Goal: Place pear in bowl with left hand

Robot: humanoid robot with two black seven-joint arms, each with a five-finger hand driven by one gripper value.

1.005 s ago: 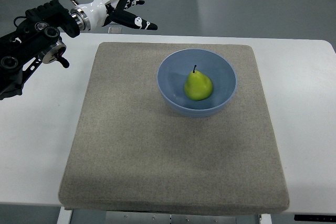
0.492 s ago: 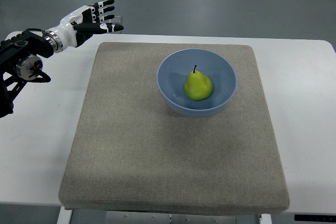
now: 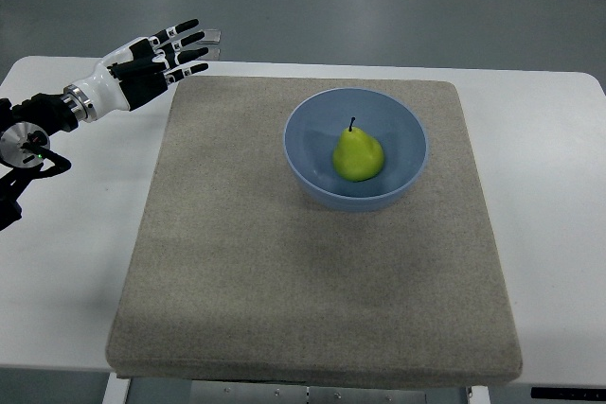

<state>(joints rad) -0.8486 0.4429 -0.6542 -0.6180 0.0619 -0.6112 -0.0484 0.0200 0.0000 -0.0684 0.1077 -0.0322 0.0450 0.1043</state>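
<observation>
A green pear (image 3: 358,155) with a dark stem stands upright inside the blue bowl (image 3: 312,128), which sits on the grey mat toward the far right of its middle. My left hand (image 3: 163,60) hovers over the mat's far left corner, well left of the bowl, fingers stretched out and holding nothing. Its black and white arm comes in from the left edge.
The grey mat (image 3: 312,290) covers most of the white table (image 3: 559,234). Bare table strips run along the left and right sides. Grey floor lies beyond the table's far edge.
My left hand has pulled back to the left and lower, away from the bowl, with its fingers still spread. The pear and bowl have not moved.
</observation>
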